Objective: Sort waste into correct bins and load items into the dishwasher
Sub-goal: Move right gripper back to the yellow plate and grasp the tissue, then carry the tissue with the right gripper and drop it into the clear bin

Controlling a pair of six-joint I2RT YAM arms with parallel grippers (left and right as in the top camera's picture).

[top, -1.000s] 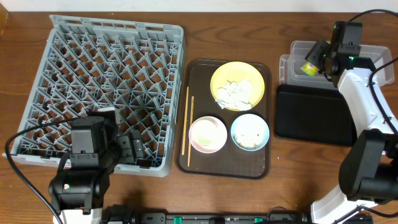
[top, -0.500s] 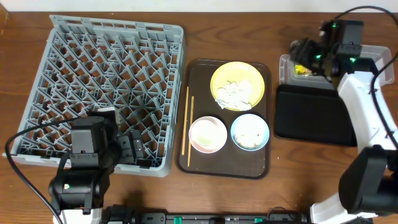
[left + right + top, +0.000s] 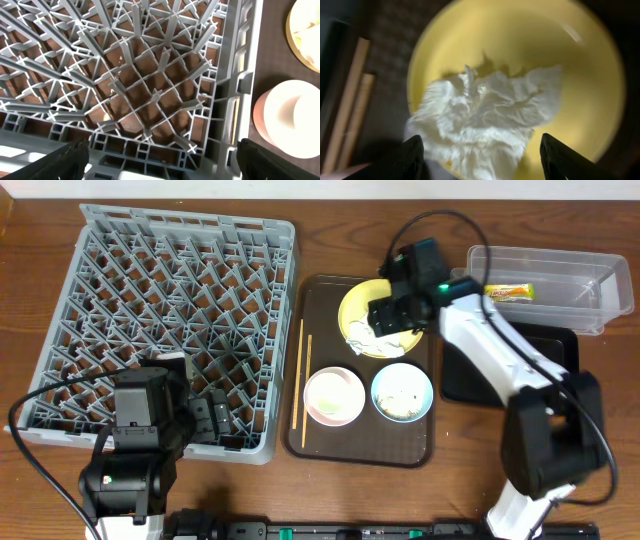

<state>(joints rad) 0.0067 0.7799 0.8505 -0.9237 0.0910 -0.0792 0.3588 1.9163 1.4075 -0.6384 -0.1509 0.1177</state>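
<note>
My right gripper (image 3: 385, 315) (image 3: 485, 165) hangs open over the yellow plate (image 3: 355, 302) (image 3: 570, 65), its fingers on either side of the crumpled white napkin (image 3: 375, 340) (image 3: 485, 120) without holding it. The green-yellow wrapper (image 3: 508, 292) lies in the clear tub (image 3: 590, 270). The black tray (image 3: 468, 385) sits in front of the tub. A white bowl (image 3: 334, 396) (image 3: 290, 115), a blue bowl (image 3: 402, 391) with whitish crumbs and two chopsticks (image 3: 302, 380) (image 3: 350, 100) rest on the brown tray. My left gripper (image 3: 215, 420) (image 3: 160, 165) stays open at the front edge of the grey rack (image 3: 170, 320) (image 3: 150, 90).
The dark brown serving tray (image 3: 320, 300) lies between the rack and the bins. My right arm stretches across the black tray's left part. Bare wooden table shows along the front and far edges.
My right arm swung left from the clear tub to above the yellow plate. The wrapper now lies in the tub and the right jaws have widened. The left arm has not moved.
</note>
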